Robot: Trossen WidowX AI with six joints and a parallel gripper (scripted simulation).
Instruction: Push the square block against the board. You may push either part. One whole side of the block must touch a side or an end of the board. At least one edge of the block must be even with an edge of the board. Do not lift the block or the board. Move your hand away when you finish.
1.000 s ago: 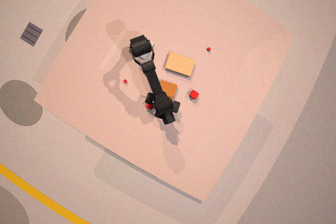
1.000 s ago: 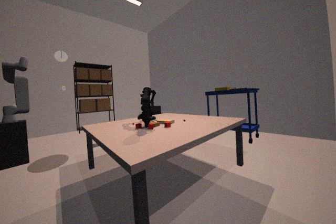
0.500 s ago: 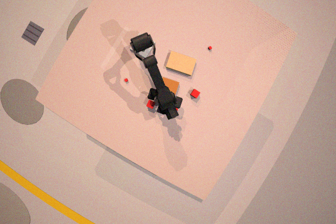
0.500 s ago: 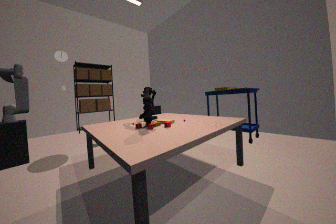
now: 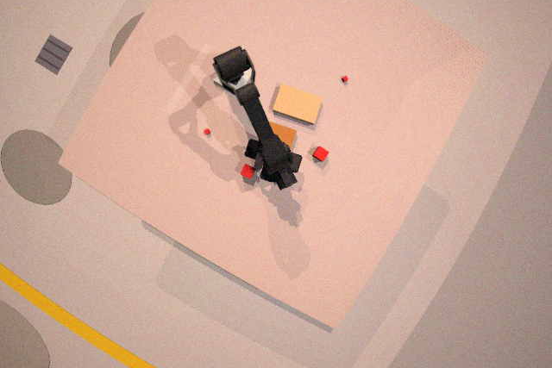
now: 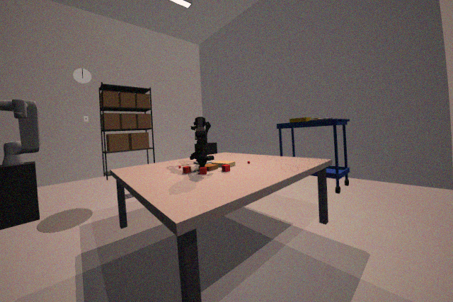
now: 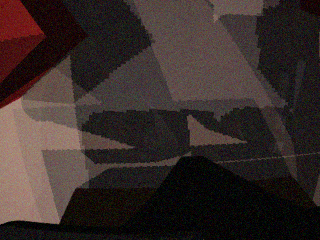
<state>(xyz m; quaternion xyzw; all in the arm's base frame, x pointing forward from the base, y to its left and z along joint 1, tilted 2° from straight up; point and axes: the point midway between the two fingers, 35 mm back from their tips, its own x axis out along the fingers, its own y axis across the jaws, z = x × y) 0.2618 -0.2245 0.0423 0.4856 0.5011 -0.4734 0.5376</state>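
The board (image 5: 297, 104) (image 6: 229, 163) is a light tan rectangle lying flat. The square block (image 5: 285, 134) (image 6: 211, 167) is orange and lies flat, partly under the arm in the top view. A narrow strip of table shows between block and board, so they are apart. My gripper (image 6: 202, 165) (image 7: 191, 167) is shut and empty, pointing down on the side of the block away from the board. Its tips are hidden under the wrist in the top view. In the wrist view a dark brown strip, probably the block's shaded side, shows at the bottom. Contact between tips and block cannot be told.
A red cube (image 5: 247, 171) (image 6: 187, 169) (image 7: 15, 47) lies beside the hand. Another red cube (image 5: 320, 153) (image 6: 225, 167) lies right of the block. A third red cube (image 6: 202, 170) is near the gripper. Small red pieces (image 5: 344, 78) (image 5: 206, 131) lie farther out.
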